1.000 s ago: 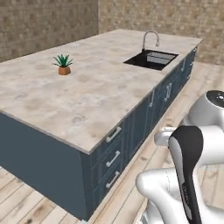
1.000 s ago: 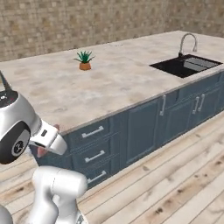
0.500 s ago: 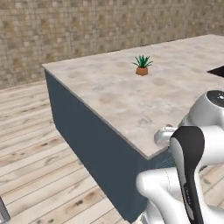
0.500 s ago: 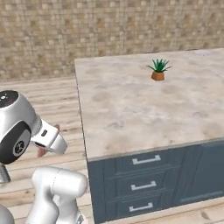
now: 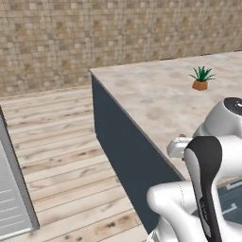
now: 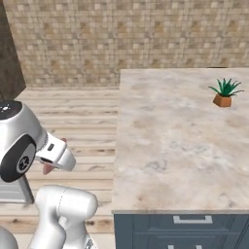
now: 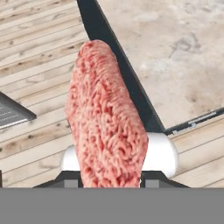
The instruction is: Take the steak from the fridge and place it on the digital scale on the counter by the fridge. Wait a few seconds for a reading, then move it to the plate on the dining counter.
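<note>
- While the steak stands on edge in the hand view, the pincer is closed on its lower end, one dark finger tip showing on each side of the meat at the bottom of that view.
- The steak is a reddish-pink slab with a coarse, grainy surface; it rises from the pincer and hangs above the wooden floor, just off the corner of the dining counter.
- In the right base view, a small pink bit of the steak peeks out under the white hand, level with the near edge of the dining counter and beside it, over the floor.
- In the left base view, the tabletop of the dining counter is beige and marbled on a navy base, and its corner points toward the tan tiled wall.
- A small potted plant with spiky green leaves in an orange pot stands on the tabletop well away from that corner; the right base view shows the same plant near the far side of the tabletop.
- A pale grey slatted panel stands on the floor at the far side from the dining counter; I cannot tell what it belongs to.
</note>
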Controlling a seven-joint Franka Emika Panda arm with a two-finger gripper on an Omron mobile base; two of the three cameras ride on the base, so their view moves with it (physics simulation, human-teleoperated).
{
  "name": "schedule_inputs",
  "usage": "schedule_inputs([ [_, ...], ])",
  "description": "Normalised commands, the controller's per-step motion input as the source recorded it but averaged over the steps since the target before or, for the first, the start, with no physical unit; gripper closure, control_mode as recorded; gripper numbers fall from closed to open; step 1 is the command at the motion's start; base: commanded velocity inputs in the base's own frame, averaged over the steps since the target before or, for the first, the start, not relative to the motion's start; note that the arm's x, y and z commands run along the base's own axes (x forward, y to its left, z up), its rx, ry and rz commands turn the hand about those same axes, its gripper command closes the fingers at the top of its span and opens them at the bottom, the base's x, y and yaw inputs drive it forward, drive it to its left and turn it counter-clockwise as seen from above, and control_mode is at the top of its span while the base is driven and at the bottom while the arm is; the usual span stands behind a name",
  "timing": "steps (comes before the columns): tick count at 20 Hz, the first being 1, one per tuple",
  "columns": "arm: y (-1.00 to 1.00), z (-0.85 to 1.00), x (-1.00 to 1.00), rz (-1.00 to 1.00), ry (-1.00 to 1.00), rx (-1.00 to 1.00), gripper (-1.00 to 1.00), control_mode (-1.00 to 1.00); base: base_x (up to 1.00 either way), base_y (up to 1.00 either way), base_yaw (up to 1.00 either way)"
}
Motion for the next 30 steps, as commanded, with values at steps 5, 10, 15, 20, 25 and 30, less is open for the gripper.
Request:
schedule_inputs([
  [5,0.00,0.00,0.00,0.00,0.00,0.00,1.00,1.00,1.00,0.29,0.15],
  [10,0.00,0.00,0.00,0.00,0.00,0.00,1.00,1.00,0.62,0.42,0.08],
  [15,0.00,0.00,0.00,0.00,0.00,0.00,1.00,1.00,-0.14,0.73,0.25],
  [20,0.00,0.00,0.00,0.00,0.00,0.00,1.00,1.00,0.36,0.54,0.18],
  [25,0.00,0.00,0.00,0.00,0.00,0.00,1.00,1.00,1.00,-0.25,0.01],
  [30,0.00,0.00,0.00,0.00,0.00,0.00,1.00,1.00,1.00,-0.04,0.00],
])
